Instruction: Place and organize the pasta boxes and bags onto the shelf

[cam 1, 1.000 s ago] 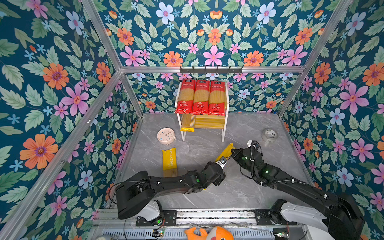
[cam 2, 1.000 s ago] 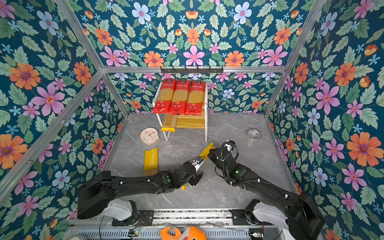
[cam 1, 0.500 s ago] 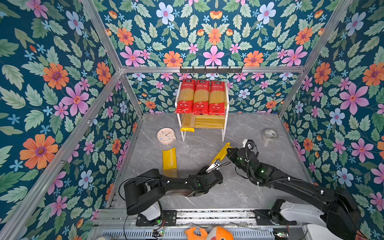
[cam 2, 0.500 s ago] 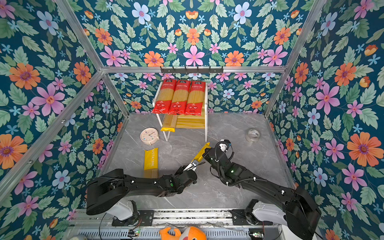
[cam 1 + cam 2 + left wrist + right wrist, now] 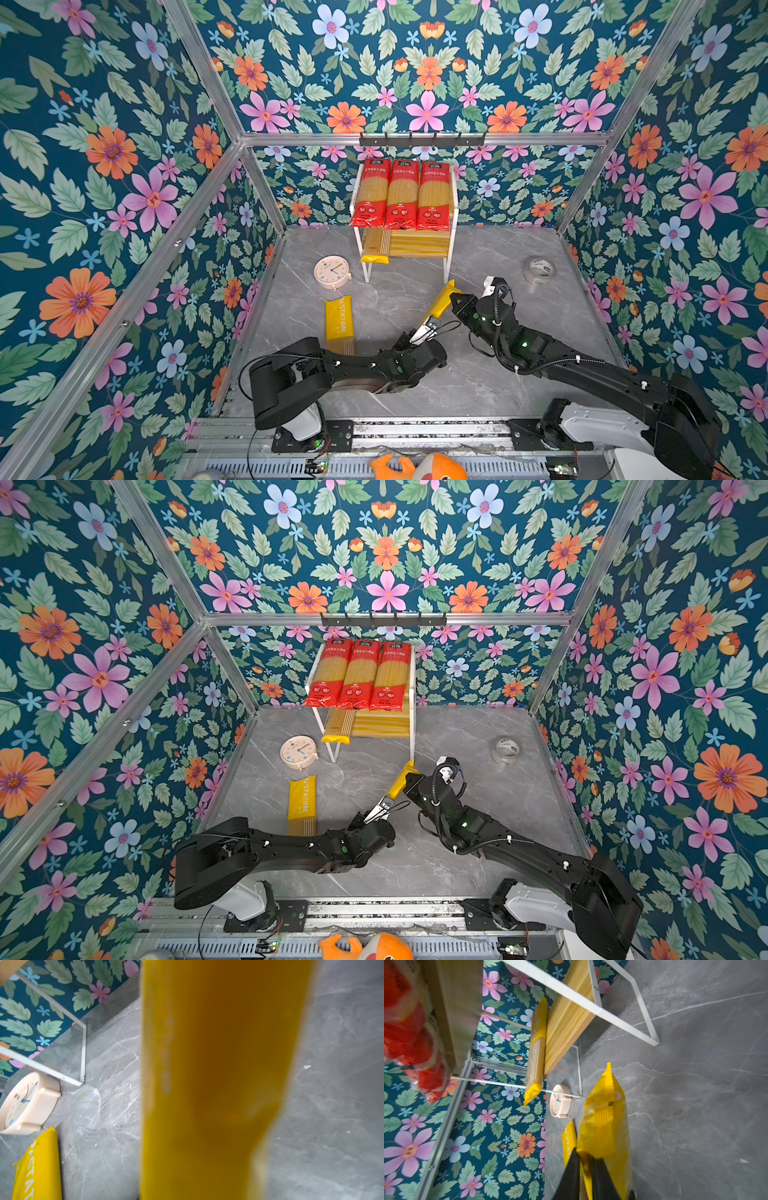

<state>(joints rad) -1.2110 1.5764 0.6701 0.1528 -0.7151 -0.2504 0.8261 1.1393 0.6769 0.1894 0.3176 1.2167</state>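
Packet [image 5: 439,302] is not on the shelf [image 5: 419,246] yet. It's spanned between both arms, just in front of the shelf's right front leg. Right gripper [image 5: 586,1169]: jaws narrow, pinching it near the yellow end. Left gripper [image 5: 427,329] sits at the clear end, and the packet fills its wrist view; those jaws have closed on it. Probably a two-ended hold to steady and aim a long floppy bag. Long axis runs diagonally, crimped end toward the lower tier, where a shelved packet [image 5: 375,246] lies lengthwise with room beside it. Red packets [image 5: 402,193] fill the top.
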